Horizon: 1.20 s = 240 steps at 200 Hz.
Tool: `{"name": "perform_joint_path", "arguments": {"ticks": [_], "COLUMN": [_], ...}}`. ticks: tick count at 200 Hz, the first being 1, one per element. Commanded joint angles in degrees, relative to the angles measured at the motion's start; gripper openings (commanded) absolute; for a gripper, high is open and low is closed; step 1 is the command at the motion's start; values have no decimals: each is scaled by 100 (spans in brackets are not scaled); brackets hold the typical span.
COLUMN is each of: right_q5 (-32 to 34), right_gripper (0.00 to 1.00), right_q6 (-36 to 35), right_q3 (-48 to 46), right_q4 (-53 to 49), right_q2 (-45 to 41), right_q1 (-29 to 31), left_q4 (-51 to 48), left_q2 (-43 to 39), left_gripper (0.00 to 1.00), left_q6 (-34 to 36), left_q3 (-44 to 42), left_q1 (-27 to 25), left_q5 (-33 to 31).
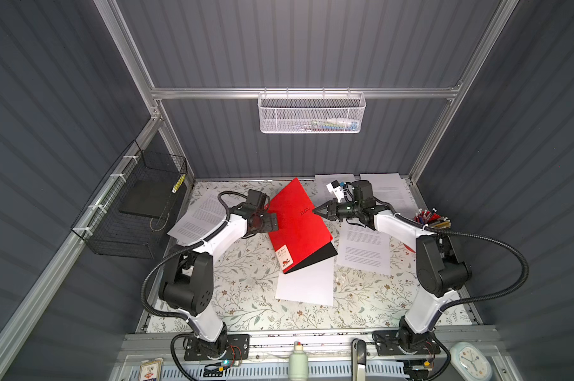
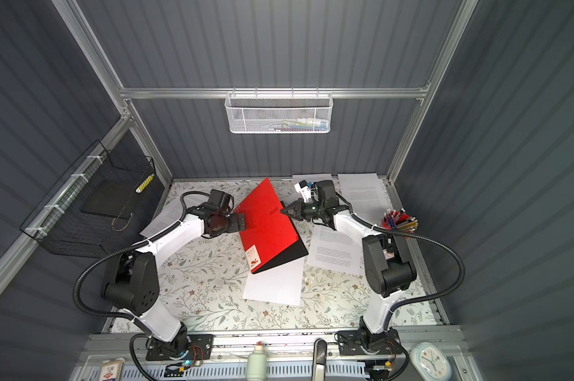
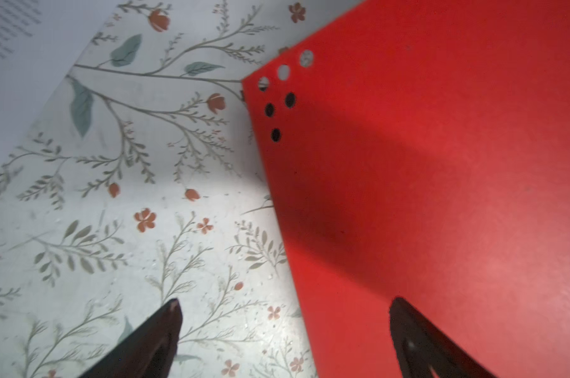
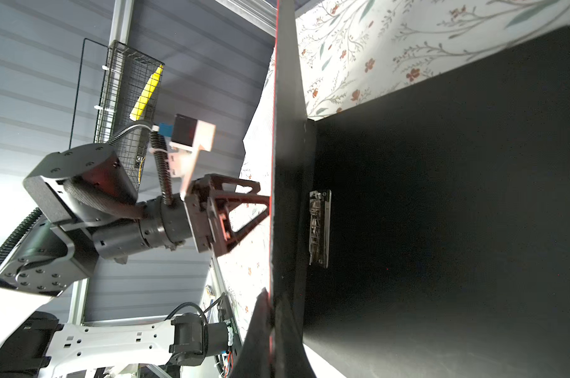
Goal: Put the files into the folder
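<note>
Folder [image 1: 295,227] sits about mid-frame in both top views, half open: black back cover flat on the floral desk [image 1: 246,297], red front cover tipped up off it like a flap, small white label [image 1: 284,256] at its lower corner. Right hand [image 1: 316,211], just right of centre, is pinched fully closed on the free edge of that red cover. The right wrist view backs this up, with its fingers [image 4: 257,330] either side of the cover edge and the metal spine clip [image 4: 319,229] showing on the black inside. Left hand [image 1: 272,221] is on the opposite side of the cover, spread as wide as it goes and holding nothing. Its tips are right up against the red outer face, but I can't tell if they actually touch. In the left wrist view one finger [image 3: 411,333] is over the red and its mate is over the desk. Files [image 1: 365,249] are all lying loose on the desk. A blank-looking sheet [image 1: 307,283] pokes out from under the folder toward the bottom of the frame, and a printed sheet [image 2: 333,250] lies just right of the folder. Another page [image 1: 196,214] is partly under the left arm, and more pages [image 1: 383,189] lie at the back right. Pen cup [image 1: 432,219] stands near the right edge of the desk.
</note>
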Motion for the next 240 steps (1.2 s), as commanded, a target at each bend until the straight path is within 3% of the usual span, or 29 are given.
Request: {"name": "perform_joint_path", "arguments": {"ticks": [1, 17, 42, 95, 139, 185, 240], "right_q5": [-88, -51, 153, 699, 785, 1687, 2621], "right_gripper": [0, 0, 0, 0, 0, 0, 0], "right_q6": [-74, -116, -334, -580, -620, -832, -1092], "right_q3": [-67, -85, -56, -177, -374, -318, 16], "right_q4": [-63, -211, -709, -1547, -1663, -2340, -3415], "right_q2": [-253, -383, -601, -934, -1092, -1480, -1818], "right_q1": [-14, -15, -13, -13, -14, -9, 4], "left_q4": [-217, -682, -941, -233, 138, 318, 191], "left_q2": [-296, -144, -57, -456, -344, -1032, -1103], "left_gripper": [100, 100, 100, 100, 100, 100, 100], "left_q6": [294, 385, 529, 159, 372, 394, 437], "left_q3": [-99, 226, 430, -303, -489, -873, -968], "left_q1": [102, 103, 94, 93, 85, 50, 50], "left_q5": [-72, -179, 197, 1143, 2061, 1274, 1654]}}
